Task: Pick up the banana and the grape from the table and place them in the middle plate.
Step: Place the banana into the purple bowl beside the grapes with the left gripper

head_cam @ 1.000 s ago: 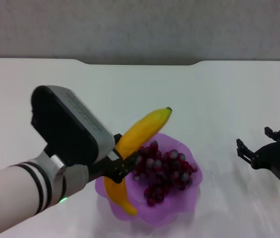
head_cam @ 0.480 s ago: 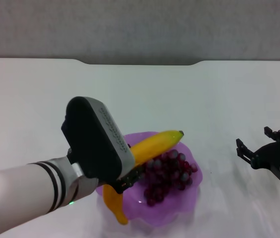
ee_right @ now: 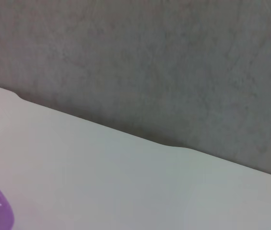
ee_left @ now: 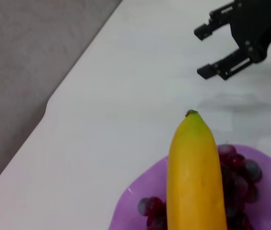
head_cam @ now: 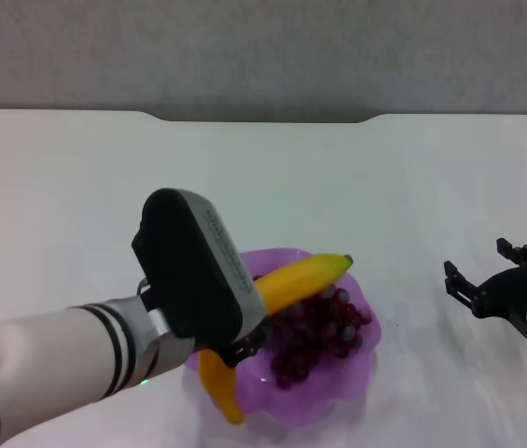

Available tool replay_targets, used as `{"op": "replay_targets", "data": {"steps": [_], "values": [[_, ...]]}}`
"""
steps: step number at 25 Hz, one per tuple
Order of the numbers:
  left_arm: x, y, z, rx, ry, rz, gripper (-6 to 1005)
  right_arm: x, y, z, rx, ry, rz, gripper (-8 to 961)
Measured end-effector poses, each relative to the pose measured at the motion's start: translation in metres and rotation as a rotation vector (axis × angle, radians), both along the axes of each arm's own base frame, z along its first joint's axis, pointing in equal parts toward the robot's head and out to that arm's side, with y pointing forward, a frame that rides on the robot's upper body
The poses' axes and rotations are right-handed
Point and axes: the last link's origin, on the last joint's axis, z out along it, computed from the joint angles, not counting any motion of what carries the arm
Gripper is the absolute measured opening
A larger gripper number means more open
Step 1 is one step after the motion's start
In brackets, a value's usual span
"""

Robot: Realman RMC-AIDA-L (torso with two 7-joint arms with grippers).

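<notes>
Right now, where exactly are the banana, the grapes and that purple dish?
banana [head_cam: 305,277]: head view, on its upper yellow half.
grape [head_cam: 324,329]: head view, middle of the bunch.
middle plate [head_cam: 354,373]: head view, on its wavy rim.

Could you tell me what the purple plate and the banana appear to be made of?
The middle plate looks like translucent plastic: light passes through its wavy purple rim, and it shines. The banana, gripped by the left gripper over the grape, has uniformly smooth, unblemished skin; possibly an imitation, but that's uncertain.

A lab-like test bench: bare white table [head_cam: 412,168] against a plain grey wall [head_cam: 263,47].
</notes>
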Motion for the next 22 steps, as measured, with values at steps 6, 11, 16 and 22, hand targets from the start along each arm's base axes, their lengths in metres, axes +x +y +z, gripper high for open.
{"op": "replay_targets", "data": {"steps": [6, 11, 16, 22], "values": [[0.009, 0.007, -0.004, -0.002, -0.023, 0.006, 504, -0.001, 0.001, -0.001, -0.001, 0.002, 0.003, 850], [0.011, 0.012, -0.009, 0.002, -0.033, -0.005, 504, -0.002, 0.001, -0.001, -0.001, 0.003, 0.004, 851], [0.004, 0.014, -0.019, -0.012, -0.016, -0.002, 503, -0.002, 0.001, -0.001, -0.002, 0.003, 0.005, 851], [0.004, 0.018, -0.017, 0.009, -0.052, 0.033, 503, -0.002, 0.001, -0.001, -0.002, 0.001, 0.005, 850]]}}
